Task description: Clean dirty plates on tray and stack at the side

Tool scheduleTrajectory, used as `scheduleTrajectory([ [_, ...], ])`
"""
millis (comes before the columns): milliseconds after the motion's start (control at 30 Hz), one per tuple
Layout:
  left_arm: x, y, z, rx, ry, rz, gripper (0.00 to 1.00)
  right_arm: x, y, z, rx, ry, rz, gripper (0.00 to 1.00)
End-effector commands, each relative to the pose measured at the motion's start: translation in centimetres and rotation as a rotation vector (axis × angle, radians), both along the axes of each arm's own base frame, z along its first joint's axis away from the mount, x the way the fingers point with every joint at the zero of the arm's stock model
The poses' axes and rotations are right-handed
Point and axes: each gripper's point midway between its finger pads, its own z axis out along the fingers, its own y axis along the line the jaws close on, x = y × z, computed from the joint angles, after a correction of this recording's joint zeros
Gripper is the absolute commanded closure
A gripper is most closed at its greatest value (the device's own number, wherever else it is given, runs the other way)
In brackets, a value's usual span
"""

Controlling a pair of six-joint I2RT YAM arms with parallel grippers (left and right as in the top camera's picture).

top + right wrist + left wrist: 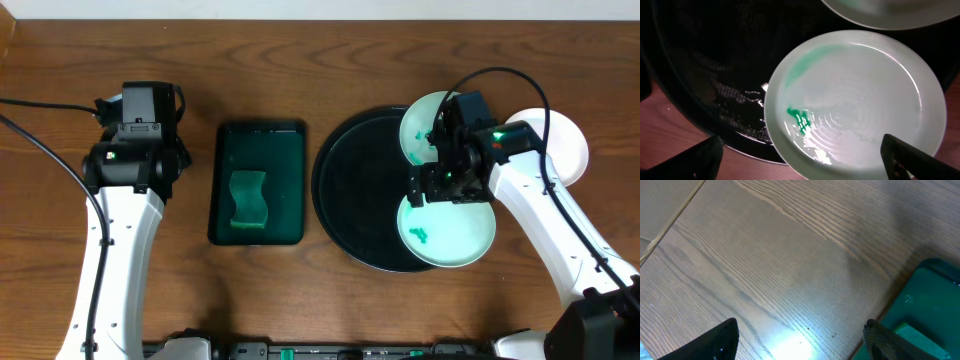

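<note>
The overhead camera hangs high above the table (pixel 320 60) and looks straight down. It is far off, so it sees the whole top at once: the green tray (pixel 260 150), the black tray (pixel 360 190) and the near plate (pixel 455 235). The left wrist camera sits low and close. It looks down at a slant at bare wood, with a corner of the green tray (pixel 932 290) at its right edge. The right wrist camera is close above the near plate (pixel 865 100), on the black tray (pixel 715 60). Both it and the overhead view show that plate.
</note>
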Motion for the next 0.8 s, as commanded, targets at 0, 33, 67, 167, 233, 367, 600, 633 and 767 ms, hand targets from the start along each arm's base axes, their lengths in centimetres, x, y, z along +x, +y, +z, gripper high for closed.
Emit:
scheduleTrajectory([
  [0,-0.21,0.29,0.65,0.023,-0.007,-0.001,0.2,-0.36,0.96,0.49,0.042,-0.009,0.015,0.01],
  [33,-0.21,0.29,0.65,0.023,-0.007,-0.001,0.2,-0.4,1.07,0.39,0.049,-0.007,0.016,0.01],
  [67,-0.21,0.29,0.65,0.023,-0.007,-0.001,0.2,-0.47,1.14,0.27,0.053,-0.004,0.017,0.01],
  [167,-0.21,0.29,0.65,0.023,-0.007,-0.001,0.2,-0.67,1.09,-0.23,0.052,0.002,0.017,0.01],
  [233,-0.21,0.29,0.65,0.023,-0.007,-0.001,0.2,-0.63,1.08,-0.43,0.052,0.0,0.017,0.04],
  [367,-0.21,0.29,0.65,0.023,-0.007,-0.001,0.2,-0.36,1.16,-0.38,0.055,-0.012,0.016,0.07],
  [600,-0.15,0.29,0.64,0.023,-0.009,-0.001,0.2,-0.23,0.99,-0.41,0.045,-0.018,0.015,0.06],
  [633,-0.15,0.29,0.63,0.023,-0.009,0.0,0.2,-0.22,0.95,-0.41,0.043,-0.018,0.014,0.06],
  [767,-0.15,0.29,0.63,0.023,-0.008,-0.001,0.2,-0.08,0.98,-0.39,0.044,-0.024,0.014,0.05],
])
